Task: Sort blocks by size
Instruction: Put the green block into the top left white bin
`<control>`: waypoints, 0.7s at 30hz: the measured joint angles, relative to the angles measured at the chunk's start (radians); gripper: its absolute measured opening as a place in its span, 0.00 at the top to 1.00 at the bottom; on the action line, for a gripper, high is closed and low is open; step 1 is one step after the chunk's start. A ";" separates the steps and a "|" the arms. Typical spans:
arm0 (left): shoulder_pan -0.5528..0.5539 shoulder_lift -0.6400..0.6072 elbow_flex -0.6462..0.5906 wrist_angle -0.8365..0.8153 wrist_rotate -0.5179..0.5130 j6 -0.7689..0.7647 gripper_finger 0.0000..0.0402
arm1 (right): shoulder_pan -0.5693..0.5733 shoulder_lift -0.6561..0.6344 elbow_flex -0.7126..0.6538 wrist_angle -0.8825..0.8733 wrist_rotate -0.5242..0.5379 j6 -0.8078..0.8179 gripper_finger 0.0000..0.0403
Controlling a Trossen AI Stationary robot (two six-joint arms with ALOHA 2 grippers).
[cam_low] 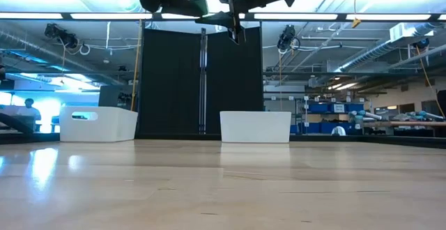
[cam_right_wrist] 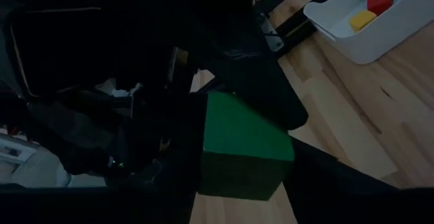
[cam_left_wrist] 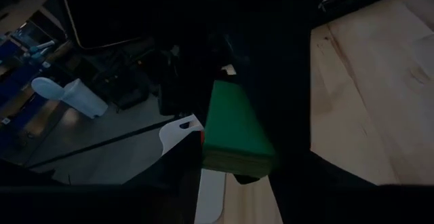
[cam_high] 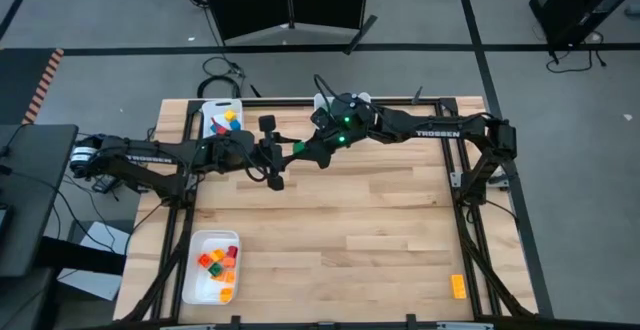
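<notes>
Two arms reach inward and meet above the counter (cam_high: 350, 230), left jaws (cam_high: 283, 153) and right jaws (cam_high: 297, 150) both closed on one green block (cam_high: 299, 148).

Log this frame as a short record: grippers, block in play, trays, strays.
left gripper: above the table's far middle, meeting the right gripper
right gripper: on the same green block
block height: well above the table, per the low view
far tray: holds blue, red and yellow blocks
near tray: holds orange, red, green and yellow blocks
stray: orange block at the near right corner
</notes>
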 joint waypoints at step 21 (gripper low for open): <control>0.040 -0.003 0.001 -0.225 -0.140 -0.231 0.62 | -0.076 0.001 -0.002 -0.112 -0.080 -0.013 0.09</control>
